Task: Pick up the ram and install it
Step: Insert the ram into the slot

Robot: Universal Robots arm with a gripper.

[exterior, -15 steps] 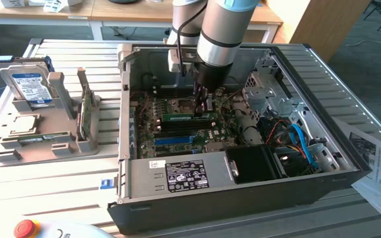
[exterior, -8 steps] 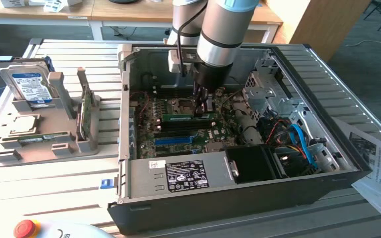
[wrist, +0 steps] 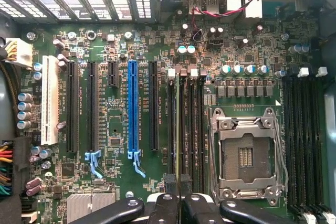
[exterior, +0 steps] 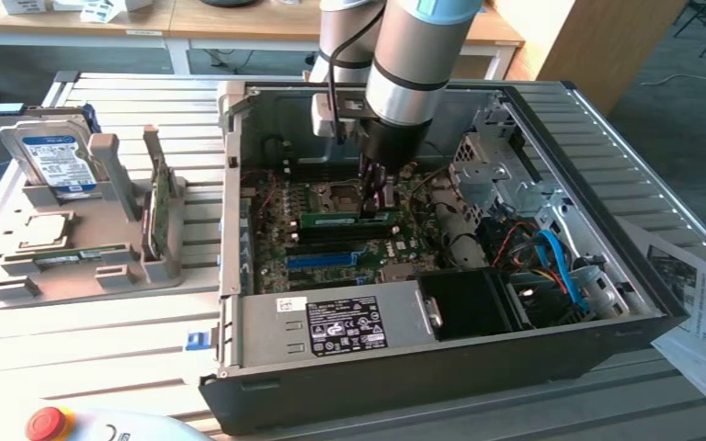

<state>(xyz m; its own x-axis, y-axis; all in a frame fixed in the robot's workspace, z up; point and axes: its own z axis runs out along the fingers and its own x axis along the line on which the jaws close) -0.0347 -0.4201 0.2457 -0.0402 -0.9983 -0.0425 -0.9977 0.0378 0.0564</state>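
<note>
1. The arm (exterior: 408, 64) reaches down from above into the open computer case (exterior: 647, 276), which lies on its side on the pale slatted surface (exterior: 120, 101)
2. The hand (exterior: 381, 204) is closed on the ram (exterior: 341, 220) — in the wrist view its two dark fingers (wrist: 170, 192) pinch the slim green stick from either side
3. The ram is held on edge, low over the motherboard (wrist: 115, 145), and lined up along the bank of black memory slots (wrist: 195, 129) just beside the CPU socket (wrist: 247, 153); whether it is pressed home in a slot I cannot tell
4. In the exterior view the stick runs crosswise on the board, reaching from the hand toward the exterior view's left, with the power supply (exterior: 341, 326) nearer the camera
5. A blue slot (wrist: 132, 108) stands among the long expansion slots, apart from the ram on the side away from the socket
6. Outside the case, on the exterior view's left, a grey tray (exterior: 108, 276) rests on the surface — it carries an upright hard drive (exterior: 52, 156), a broad green card (exterior: 154, 207) standing on edge, and a second slim stick (exterior: 77, 257) held on edge
</note>
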